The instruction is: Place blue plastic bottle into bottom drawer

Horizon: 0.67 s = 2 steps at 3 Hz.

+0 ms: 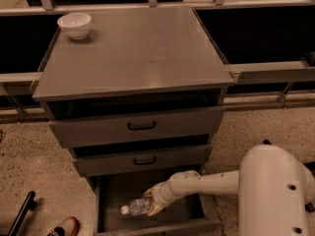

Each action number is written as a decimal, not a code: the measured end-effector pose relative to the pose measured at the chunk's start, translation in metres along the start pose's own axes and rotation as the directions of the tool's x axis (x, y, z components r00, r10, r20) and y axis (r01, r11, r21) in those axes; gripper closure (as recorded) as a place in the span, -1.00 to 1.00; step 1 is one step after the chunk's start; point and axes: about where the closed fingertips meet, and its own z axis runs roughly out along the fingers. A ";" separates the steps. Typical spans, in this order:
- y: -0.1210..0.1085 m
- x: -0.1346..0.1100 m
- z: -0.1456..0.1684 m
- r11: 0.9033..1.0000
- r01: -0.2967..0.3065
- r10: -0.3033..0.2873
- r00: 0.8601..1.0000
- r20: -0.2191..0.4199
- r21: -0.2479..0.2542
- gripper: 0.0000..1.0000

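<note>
1. Jaws: clamped on the base end of the blue plastic bottle (137, 207). Tan fingers (156, 209) sit on either side of it.
2. Gripper (150, 204): down inside the open bottom drawer (117, 187), near the middle, closer to the front wall than the back.
3. Bottle: nearly horizontal, white cap pointing left and a bit low, clear body, held over the drawer's grey floor. Cannot tell if it touches the floor.
4. Arm (206, 181): white, reaches in from the right and crosses the drawer's right side. Its big rounded housing (275, 191) fills the lower right corner.
5. Bottom drawer: pulled out furthest of the 3, plain grey box. Only the bottle and the gripper show inside it.
6. Middle drawer (142, 160): just above the gripper, out a little, black handle.
7. Top drawer (141, 126): also out a little, black handle.
8. Cabinet top (138, 53): flat grey, with a white bowl (74, 25) upright at the back left corner.
9. Floor (34, 171): speckled. A shoe (65, 226) and a black bar (20, 213) at lower left, apart from the cabinet.
</note>
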 end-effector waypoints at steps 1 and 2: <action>-0.002 0.010 0.030 1.000 -0.024 0.024 1.000 -0.001 0.018 0.00; -0.011 0.017 0.045 0.983 -0.183 0.182 0.982 0.041 0.004 -0.62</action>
